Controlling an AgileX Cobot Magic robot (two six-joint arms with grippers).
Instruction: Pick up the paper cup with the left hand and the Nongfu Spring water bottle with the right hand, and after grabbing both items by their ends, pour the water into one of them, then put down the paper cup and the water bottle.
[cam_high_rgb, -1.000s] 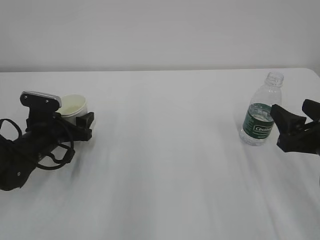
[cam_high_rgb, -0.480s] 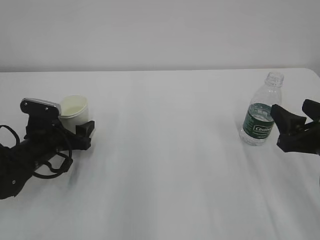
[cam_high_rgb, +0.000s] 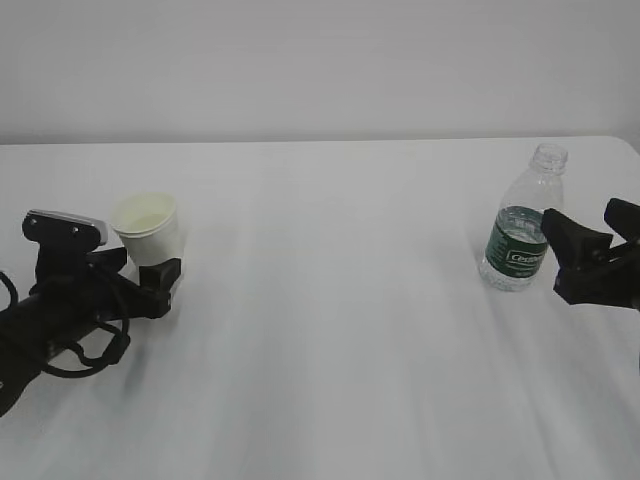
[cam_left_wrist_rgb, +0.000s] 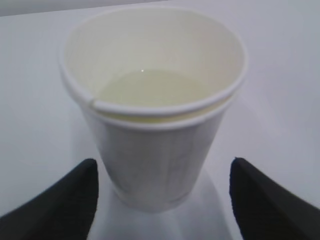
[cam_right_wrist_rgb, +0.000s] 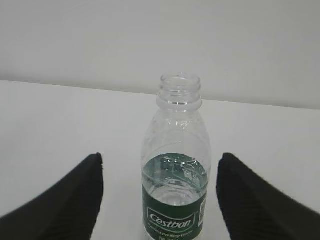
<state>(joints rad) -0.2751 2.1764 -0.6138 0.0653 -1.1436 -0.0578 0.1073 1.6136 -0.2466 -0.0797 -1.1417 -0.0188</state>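
Standing upright on the white table (cam_high_rgb: 330, 300): one paper cup (cam_high_rgb: 147, 228) at the left and one open water bottle (cam_high_rgb: 520, 235) at the right, well apart. Counted further: two grippers and no cap anywhere in view. Cannot tell whether the doubled rim line on the cup means a second cup nested inside. Left hand (cam_left_wrist_rgb: 163, 165) released, jaws spread wide on either side of the cup's base without touching it. Right hand (cam_right_wrist_rgb: 160, 157) likewise released, jaws flanking the bottle's lower half, clear of the plastic. Water (cam_right_wrist_rgb: 175, 172) filling roughly the lower half of the bottle. Seemingly a shallow pool in the cup too, though hard to be sure against the pale yellow inside. Probably either just short of the first grasp or just past the put-down. If short of the grasp, next: ease each hand forward, centre the jaws, close gently on the soft walls, then lift both level before tipping the bottle.
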